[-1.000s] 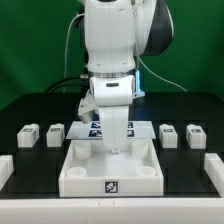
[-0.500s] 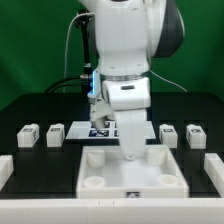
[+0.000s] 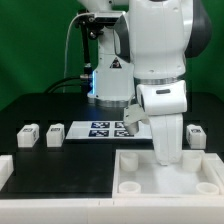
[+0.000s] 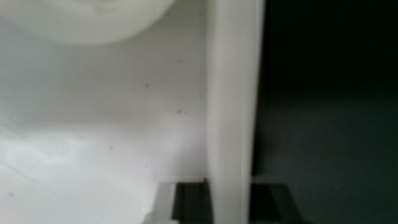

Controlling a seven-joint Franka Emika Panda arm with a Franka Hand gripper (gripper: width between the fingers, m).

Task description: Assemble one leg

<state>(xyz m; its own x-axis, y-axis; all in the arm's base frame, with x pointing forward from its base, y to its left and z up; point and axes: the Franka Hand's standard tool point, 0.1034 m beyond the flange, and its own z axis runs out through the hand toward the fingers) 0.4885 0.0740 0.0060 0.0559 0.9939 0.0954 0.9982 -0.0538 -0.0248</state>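
**Panda arm (image 3: 160, 40): looks**

Glossy white shells, fat rounded links, thin seams between segments. Dark grey joint (image 3: 206, 30) behind the top link. Rear link has a black section with a blue light strip (image 3: 93, 85). Black cable (image 3: 69, 45) loops off its side. Gripper (image 3: 166, 150): white boxy housing. Fingers (image 4: 189, 203) look dark in the wrist view, blurred.

Three small white block-like legs lie flat on the black surface (image 3: 30, 106) in the exterior view, each with a black-and-white square marker on its facing side. The first leg (image 3: 28, 133) and second leg (image 3: 55, 132) sit side by side, slightly apart, at that view's left. The third leg (image 3: 195, 134) sits at its right.
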